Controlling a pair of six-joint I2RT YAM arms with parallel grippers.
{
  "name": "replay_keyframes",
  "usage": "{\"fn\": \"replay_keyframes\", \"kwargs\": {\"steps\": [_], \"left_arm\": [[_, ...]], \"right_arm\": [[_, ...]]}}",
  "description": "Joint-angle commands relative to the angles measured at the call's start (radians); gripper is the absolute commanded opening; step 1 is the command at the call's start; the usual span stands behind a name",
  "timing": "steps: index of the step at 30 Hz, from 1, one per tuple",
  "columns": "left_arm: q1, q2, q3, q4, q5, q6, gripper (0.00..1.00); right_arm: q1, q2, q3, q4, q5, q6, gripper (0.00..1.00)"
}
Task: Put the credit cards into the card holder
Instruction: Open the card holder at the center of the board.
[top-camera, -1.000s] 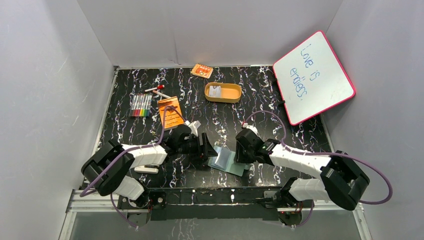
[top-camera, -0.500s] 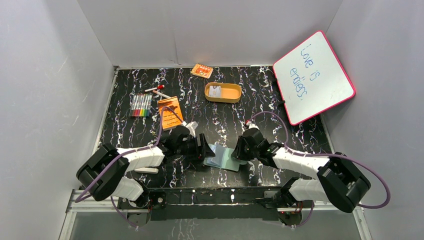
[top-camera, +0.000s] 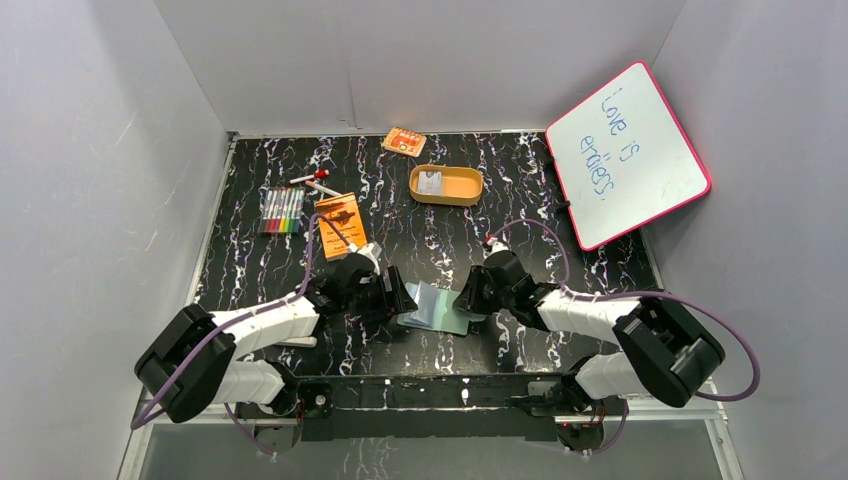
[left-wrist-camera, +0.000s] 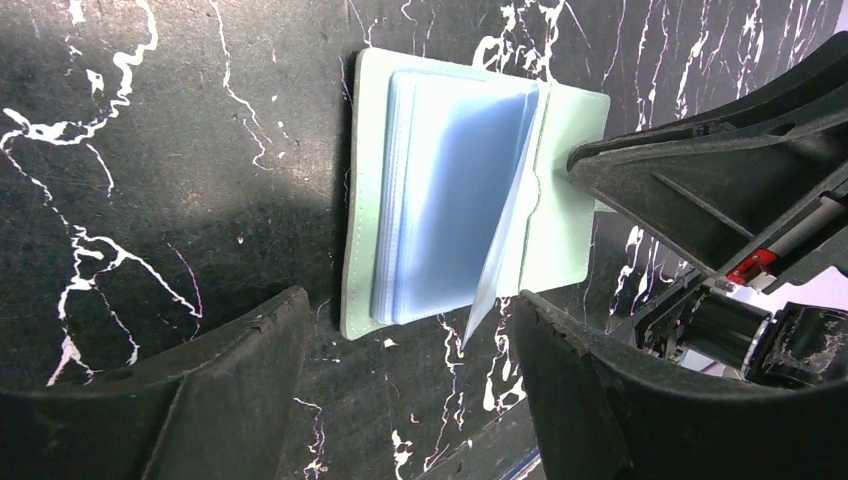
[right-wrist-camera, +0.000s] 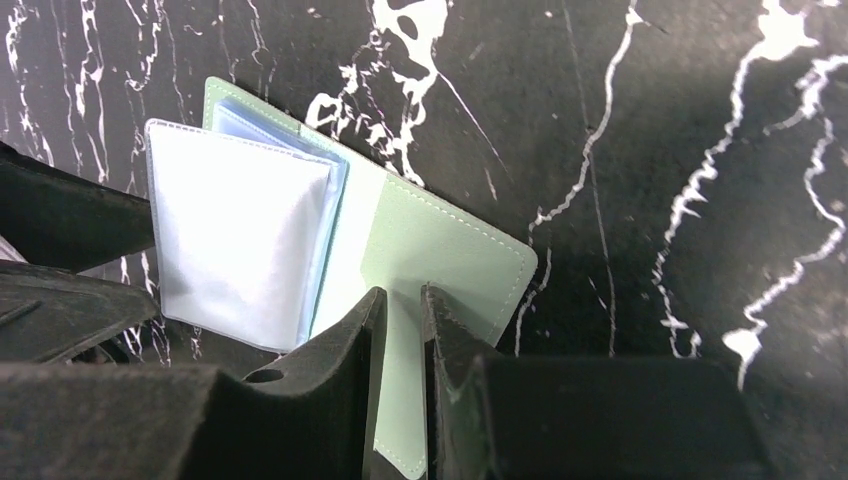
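**Item 1: card holder** (top-camera: 437, 307). A sage-green folding wallet that lies open and flat on the tabletop (top-camera: 440, 240), near the front edge, between the 2 pincers. Its clear bluish plastic pockets (left-wrist-camera: 440, 200) are stacked on the half toward the left arm. In the left wrist view, 1 leaf stands partly lifted along the spine.

**Item 2: right pincer** (top-camera: 468, 300). It is low over the wallet's right half. Its 2 fingers (right-wrist-camera: 350, 340) are drawn close together, with a strip of the green cover (right-wrist-camera: 440, 250) visible between them.

**Item 3: left pincer** (top-camera: 398, 300). It is spread wide and holds nothing. It sits just beside the wallet's left edge, 1 finger (left-wrist-camera: 240, 350) to each side of the view and the wallet ahead of the gap. I cannot tell whether the tips touch the wallet.

**Item 4: tan oval tray** (top-camera: 475, 187). It sits toward the back of the tabletop, well apart from the wallet. It holds 1 pale credit card (top-camera: 431, 182), lying flat at its left end.

**Item 5: other objects.**
- An orange patterned packet (top-camera: 404, 141) lies at the back edge.
- An orange booklet (top-camera: 340, 225) lies left of centre.
- A row of coloured markers (top-camera: 282, 210) lies just left of the booklet.
- A loose red-capped pen (top-camera: 315, 182) lies above the markers.
- A pink-framed whiteboard (top-camera: 628, 155) with blue handwriting leans in the right rear corner.

**Item 6: setting.** The tabletop is black with white marble veining. Plain pale grey walls (top-camera: 420, 60) enclose it on 3 sides.
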Motion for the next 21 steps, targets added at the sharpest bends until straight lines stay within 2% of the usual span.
{"fn": "replay_keyframes", "kwargs": {"steps": [1, 6, 14, 17, 21], "left_arm": [[-0.002, 0.013, -0.012, -0.003, -0.006, 0.001, 0.71], [-0.002, 0.097, -0.03, 0.122, 0.101, -0.021, 0.68], [0.023, 0.124, -0.113, 0.418, 0.278, -0.08, 0.66], [0.025, 0.122, -0.129, 0.501, 0.317, -0.098, 0.62], [0.025, 0.104, -0.132, 0.533, 0.331, -0.1, 0.52]], "right_arm": [[0.001, 0.115, -0.042, -0.18, 0.011, -0.077, 0.28], [0.0, 0.12, -0.035, -0.18, 0.005, -0.08, 0.27], [0.0, 0.12, -0.045, -0.138, -0.007, -0.082, 0.27], [-0.001, 0.12, -0.046, -0.135, -0.011, -0.082, 0.27], [-0.001, 0.114, -0.046, -0.135, -0.009, -0.083, 0.27]]}}
